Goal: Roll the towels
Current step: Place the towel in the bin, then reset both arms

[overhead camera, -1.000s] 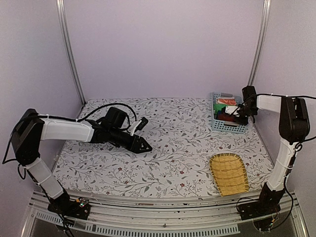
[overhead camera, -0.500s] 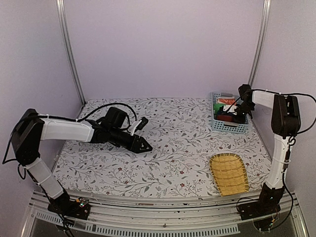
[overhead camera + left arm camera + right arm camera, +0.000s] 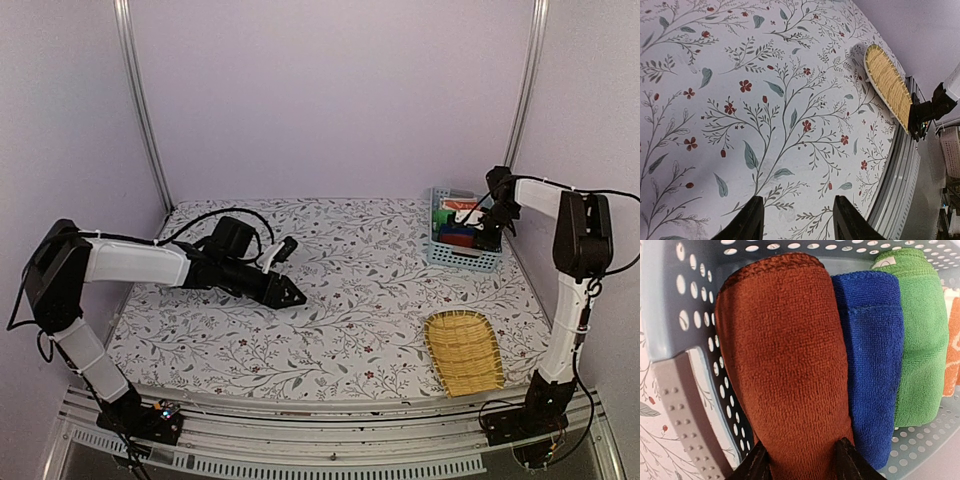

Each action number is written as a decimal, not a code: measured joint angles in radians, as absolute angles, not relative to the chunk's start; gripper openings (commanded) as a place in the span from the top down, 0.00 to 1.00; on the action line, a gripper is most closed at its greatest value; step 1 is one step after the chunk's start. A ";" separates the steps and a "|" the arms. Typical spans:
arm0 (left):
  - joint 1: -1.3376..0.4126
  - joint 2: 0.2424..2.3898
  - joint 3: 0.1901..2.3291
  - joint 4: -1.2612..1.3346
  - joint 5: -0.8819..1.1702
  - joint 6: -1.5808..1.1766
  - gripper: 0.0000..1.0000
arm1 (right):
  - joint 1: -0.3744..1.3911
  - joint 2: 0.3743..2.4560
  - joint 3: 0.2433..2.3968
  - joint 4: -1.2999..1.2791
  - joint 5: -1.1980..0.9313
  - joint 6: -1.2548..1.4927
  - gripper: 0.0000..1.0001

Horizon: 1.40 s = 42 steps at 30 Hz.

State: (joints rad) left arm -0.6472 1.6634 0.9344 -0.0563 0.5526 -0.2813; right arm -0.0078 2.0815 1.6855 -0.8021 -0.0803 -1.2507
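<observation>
Two rolled towels lie side by side in the pale blue basket [image 3: 670, 300]: a reddish-brown towel [image 3: 785, 365] and a royal blue towel [image 3: 875, 355] behind it. My right gripper [image 3: 802, 460] hangs over the basket [image 3: 463, 258], open, its fingers flanking the near end of the reddish-brown towel and touching its sides. In the top view the right gripper [image 3: 487, 238] is at the basket's right rim. My left gripper [image 3: 290, 292] hovers low over the left-centre of the flowered table, open, with only tablecloth between its fingertips [image 3: 797, 220].
A green cloth [image 3: 920, 340] and an orange-red cloth [image 3: 952, 350] fill the basket's remaining room. A woven straw tray [image 3: 465, 352] lies near the front right edge, and the left wrist view shows the same tray [image 3: 887, 85]. The metal table rail runs along the front.
The right gripper's jaws have spread wider around the reddish-brown towel in the basket, and the right arm's upper links have shifted slightly. The left arm has barely moved.
</observation>
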 measured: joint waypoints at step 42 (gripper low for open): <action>-0.590 1.579 1.254 -0.191 -0.330 -0.159 0.02 | -0.022 1.548 1.401 -0.242 -0.463 -0.249 0.01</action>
State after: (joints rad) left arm -0.5903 1.5791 1.2545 -0.1913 -0.3302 -0.1585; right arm -0.0219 1.5482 1.4006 -0.2420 -0.4629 -0.2489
